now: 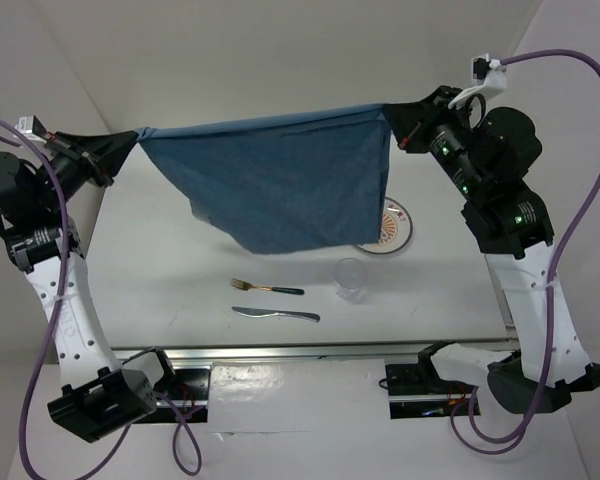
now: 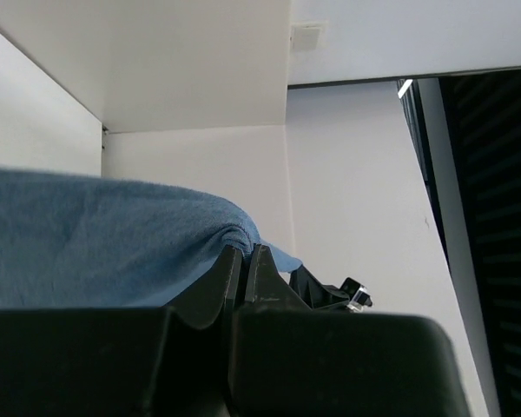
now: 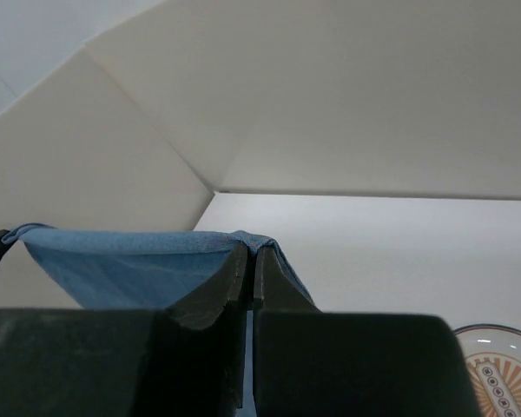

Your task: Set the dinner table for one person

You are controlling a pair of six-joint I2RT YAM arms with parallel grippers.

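A blue cloth placemat (image 1: 280, 180) hangs stretched in the air above the white dinner table (image 1: 170, 270), sagging to a point near the middle. My left gripper (image 1: 132, 137) is shut on its left corner, my right gripper (image 1: 390, 112) on its right corner. In the left wrist view the jaws (image 2: 245, 252) pinch the blue fold (image 2: 113, 234). The right wrist view shows the same pinch (image 3: 251, 249) on the cloth (image 3: 130, 261). A fork (image 1: 266, 288), a knife (image 1: 275, 314), a clear glass (image 1: 352, 277) and a patterned plate (image 1: 395, 228) lie on the table.
The plate (image 3: 502, 369) is partly hidden behind the hanging cloth at the right. A metal rail (image 1: 310, 352) runs along the table's near edge. White walls enclose the back and sides. Purple cables (image 1: 590, 200) loop beside both arms.
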